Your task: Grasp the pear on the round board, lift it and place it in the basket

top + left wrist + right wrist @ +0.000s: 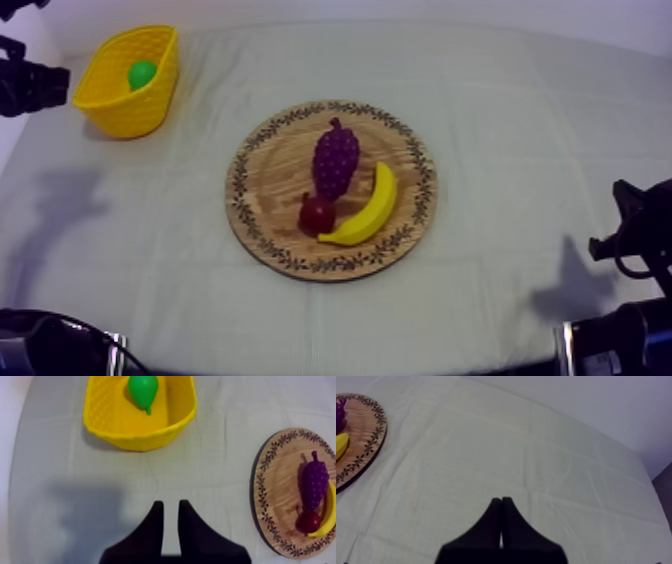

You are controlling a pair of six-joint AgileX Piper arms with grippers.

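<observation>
Green pear (143, 389) lies inside the yellow basket (140, 431), just ahead of our left claw (170, 505), released and empty; our right claw (501, 501) is clenched on nothing. We judge the placing done; next we only need to retreat.

Surface: desk (520, 120) under a creased grey-white cloth (486, 451) | Backdrop: plain pale wall (596, 401) beyond the far edge | Light: soft grey shadows (60, 200) at both sides

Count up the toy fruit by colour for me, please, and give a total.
Green: 1, the pear, in the yellow basket
Purple: 1, the bunch of grapes, on the wooden board
Red: 1, the small red fruit
Yellow: 1, the banana
Total: 4
</observation>
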